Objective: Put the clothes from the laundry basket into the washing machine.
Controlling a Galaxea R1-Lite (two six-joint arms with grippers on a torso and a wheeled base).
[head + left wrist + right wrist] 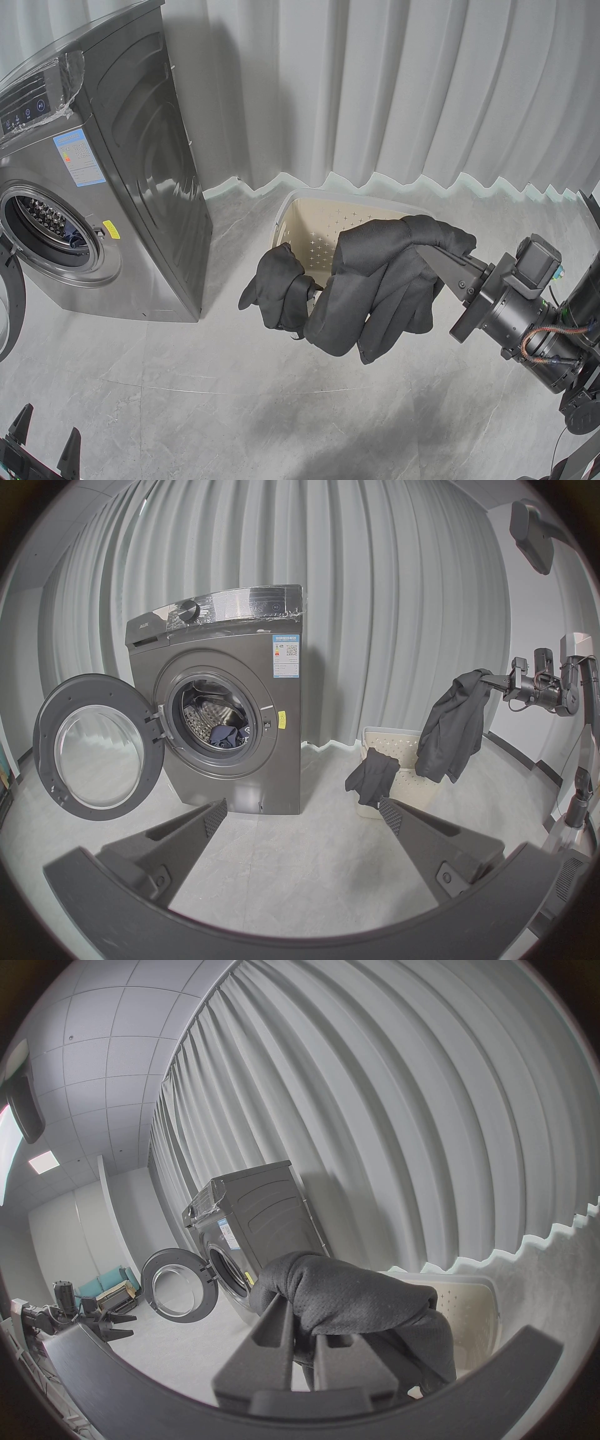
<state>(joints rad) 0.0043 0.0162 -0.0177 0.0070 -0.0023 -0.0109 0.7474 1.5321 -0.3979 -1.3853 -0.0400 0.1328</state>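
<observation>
- Dark garment (381,281) hangs over basket (350,195), pinched at top by R gripper (440,259), fingers closed on the cloth.
- 2nd dark garment (281,287) draped over basket rim on washer side.
- Washer (144,156) stands left of basket w/ door (94,749) swung wide; blue clothes (226,735) in drum.
- L gripper (301,805) well above floor, fingers spread wide, holding nothing.
- Curtain (406,94) behind.
</observation>
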